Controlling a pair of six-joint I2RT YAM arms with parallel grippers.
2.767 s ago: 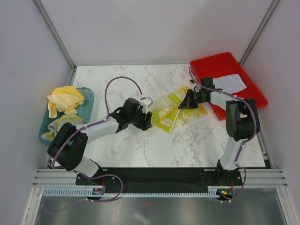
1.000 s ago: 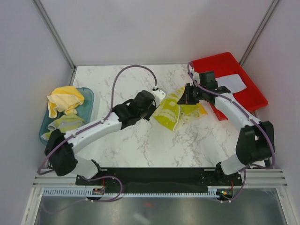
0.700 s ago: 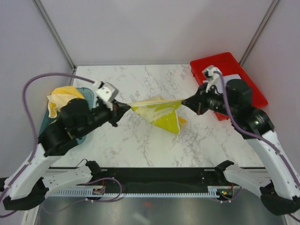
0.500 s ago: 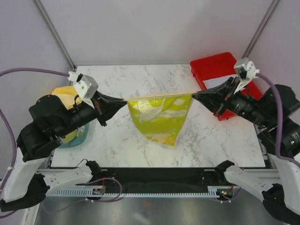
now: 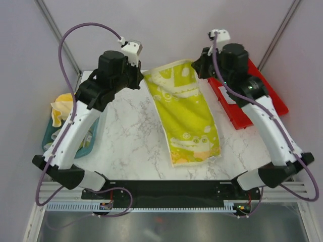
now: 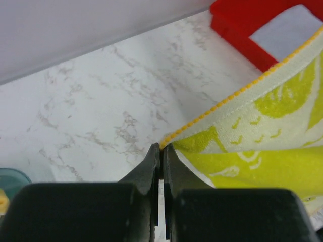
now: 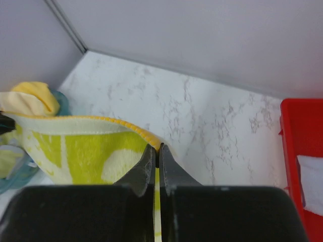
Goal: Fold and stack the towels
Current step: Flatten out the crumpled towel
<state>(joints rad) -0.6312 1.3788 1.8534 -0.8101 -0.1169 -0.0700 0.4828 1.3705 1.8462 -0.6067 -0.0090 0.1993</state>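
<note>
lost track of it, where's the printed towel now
Top view: the printed towel spans mid-table, far corners pinched by the left gripper and right gripper, with the tub on its left and the red tray on its right.

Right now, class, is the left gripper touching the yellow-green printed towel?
Touching. The left wrist view shows the left gripper shut on a corner of the printed towel, the yellow-stitched edge pinched between its fingertips.
</note>
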